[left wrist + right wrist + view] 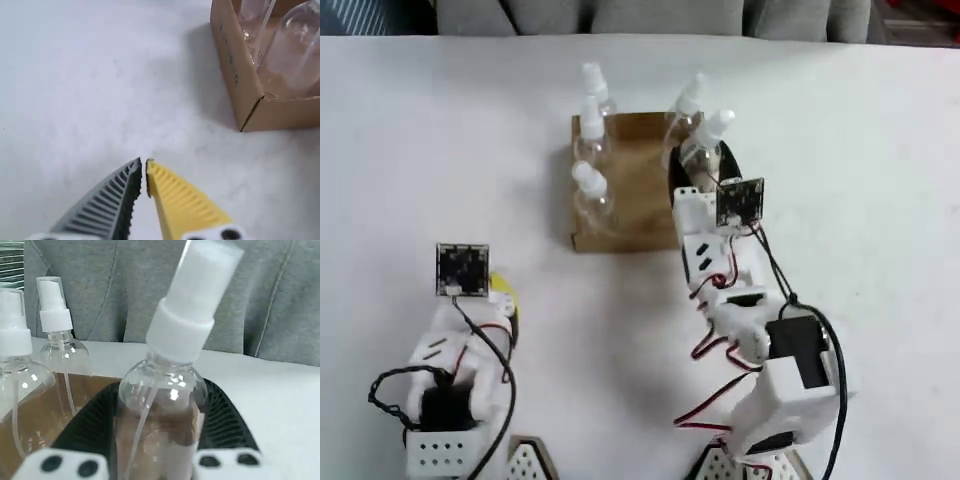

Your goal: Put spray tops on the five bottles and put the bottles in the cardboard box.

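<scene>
Looking across the white table, I can't see the base of the held bottle. The right wrist view cuts it off below the shoulders. From above, the arm's wrist camera board and black jaws cover its lower half, so I cannot tell whether it touches the floor of the cardboard box. The right gripper is clamped on that clear bottle at the box's right edge, one dark jaw on each side of its body. Just beyond it stands another bottle, and three more bottles line the box's left side from near to far. The farthest one's foot is hard to make out against the far wall. All five wear white spray tops. Grey cushions run along the far side of the table, and red and black wires loop along the right arm. The left gripper sits well apart at the near left, low over bare table, its grey and yellow toothed jaws together at the tips with nothing between them. The left wrist view catches the box's near-left corner with clear bottles inside. The held bottle's long axis is close to upright but tipped, its spray top leaning toward the far right, while its neighbours stand straight.
</scene>
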